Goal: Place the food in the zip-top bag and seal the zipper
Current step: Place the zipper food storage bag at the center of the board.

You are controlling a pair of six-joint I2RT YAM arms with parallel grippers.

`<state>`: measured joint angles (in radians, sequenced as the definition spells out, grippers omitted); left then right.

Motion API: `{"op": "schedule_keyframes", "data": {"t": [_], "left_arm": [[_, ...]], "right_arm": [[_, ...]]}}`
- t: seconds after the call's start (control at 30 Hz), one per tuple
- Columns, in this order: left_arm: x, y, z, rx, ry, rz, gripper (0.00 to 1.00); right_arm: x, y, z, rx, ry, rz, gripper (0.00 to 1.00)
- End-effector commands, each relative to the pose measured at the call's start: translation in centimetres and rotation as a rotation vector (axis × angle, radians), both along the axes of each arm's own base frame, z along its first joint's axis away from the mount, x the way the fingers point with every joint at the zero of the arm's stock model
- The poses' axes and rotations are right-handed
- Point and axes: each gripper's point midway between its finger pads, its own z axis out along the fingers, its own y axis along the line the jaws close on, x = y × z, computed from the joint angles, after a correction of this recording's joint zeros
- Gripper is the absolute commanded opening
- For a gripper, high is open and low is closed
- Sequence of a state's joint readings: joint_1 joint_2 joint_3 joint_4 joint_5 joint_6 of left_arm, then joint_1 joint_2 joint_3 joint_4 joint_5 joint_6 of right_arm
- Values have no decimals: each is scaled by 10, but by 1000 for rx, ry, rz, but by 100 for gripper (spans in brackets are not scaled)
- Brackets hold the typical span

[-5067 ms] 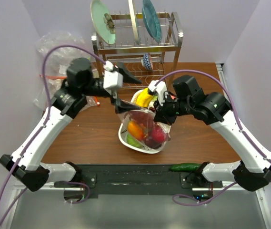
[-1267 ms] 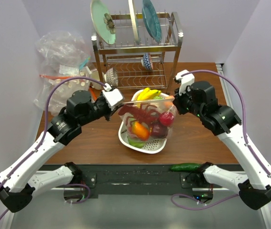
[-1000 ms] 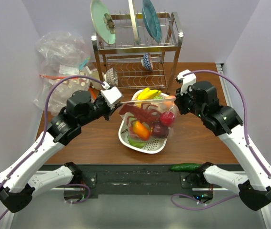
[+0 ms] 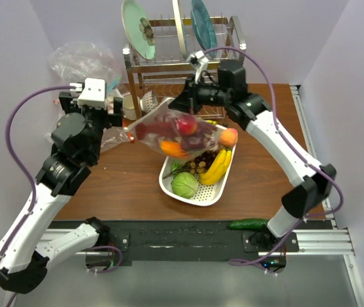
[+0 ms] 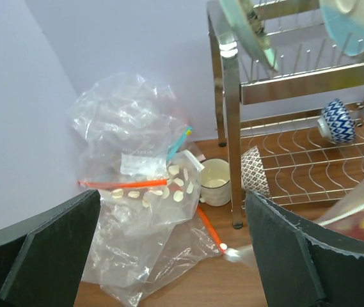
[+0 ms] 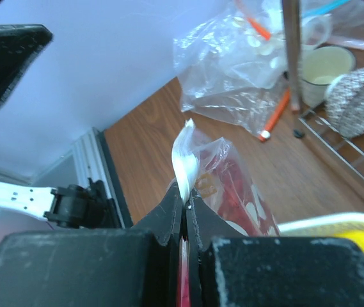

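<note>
Brown surface [image 4: 118, 185] bearing a white tray [image 4: 167, 182]; the dotted bag [image 4: 153, 128], with the food [image 4: 186, 125] inside, hangs tilted above the tray. The right fingers [image 6: 169, 214] clench the bag's upper edge; the left fingers [image 5: 47, 256] are spread, grasping nothing.

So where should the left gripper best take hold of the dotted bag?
Probably its free lower corner, coming from the left. The right gripper pinches the upper edge of the zip-top bag, so it hangs slanted with the food bulging mid-bag; that corner looks flat and lies nearest the open left gripper.
</note>
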<state>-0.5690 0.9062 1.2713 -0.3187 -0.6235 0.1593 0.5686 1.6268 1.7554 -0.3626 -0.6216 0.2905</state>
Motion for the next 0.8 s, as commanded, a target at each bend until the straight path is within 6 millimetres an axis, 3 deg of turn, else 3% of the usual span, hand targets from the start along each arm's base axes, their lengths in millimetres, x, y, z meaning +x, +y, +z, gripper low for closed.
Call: {"op": "schedule_keyframes", "data": {"t": [0.0, 0.07, 0.1, 0.2, 0.23, 0.27, 0.3, 0.33, 0.37, 0.4, 0.43, 0.5, 0.53, 0.57, 0.6, 0.63, 0.7, 0.73, 0.77], "left_arm": [[17, 17, 0, -115, -21, 85, 100], [24, 33, -10, -127, 24, 120, 100], [28, 32, -13, -166, 37, 101, 100], [37, 45, -31, -180, 98, 129, 100], [39, 47, -34, -184, 106, 133, 100], [41, 50, -37, -196, 109, 142, 100], [42, 48, -42, -202, 119, 128, 100], [44, 48, -43, -211, 115, 128, 100], [44, 46, -45, -230, 116, 118, 100], [46, 42, -50, -239, 127, 98, 100], [47, 38, -51, -250, 126, 80, 100], [47, 29, -61, -274, 150, 40, 100], [46, 28, -66, -281, 161, 36, 100], [43, 27, -66, -299, 157, 28, 100], [42, 24, -78, -302, 179, 12, 100], [41, 22, -78, -313, 164, -1, 100], [34, 16, -86, -334, 168, -33, 100], [32, 14, -87, -342, 165, -46, 100], [28, 13, -86, -352, 157, -57, 100]], "right_arm": [[-13, 37, 77, 201, -126, 134, 0], [-10, 43, 88, 235, -127, 146, 0], [-6, 46, 86, 236, -121, 148, 0], [15, 56, 62, 209, -85, 112, 0], [28, 60, 39, 179, -50, 85, 0], [33, 62, 26, 159, -38, 74, 12], [39, 62, 12, 140, -20, 50, 31], [50, 62, -18, 95, 26, 1, 52], [55, 59, -35, 61, 35, -24, 73], [59, 55, -48, 38, 45, -52, 77], [60, 46, -74, 0, 78, -96, 79], [63, 35, -80, 11, 64, -132, 84], [62, 25, -100, -18, 93, -164, 84], [61, 14, -89, -26, 55, -213, 85], [61, 5, -91, -46, 46, -249, 86], [58, -4, -98, -73, 46, -282, 87], [58, -31, -84, -78, 19, -416, 91], [54, -40, -91, -90, 42, -456, 99], [48, -48, -94, -107, 63, -485, 99]]}}
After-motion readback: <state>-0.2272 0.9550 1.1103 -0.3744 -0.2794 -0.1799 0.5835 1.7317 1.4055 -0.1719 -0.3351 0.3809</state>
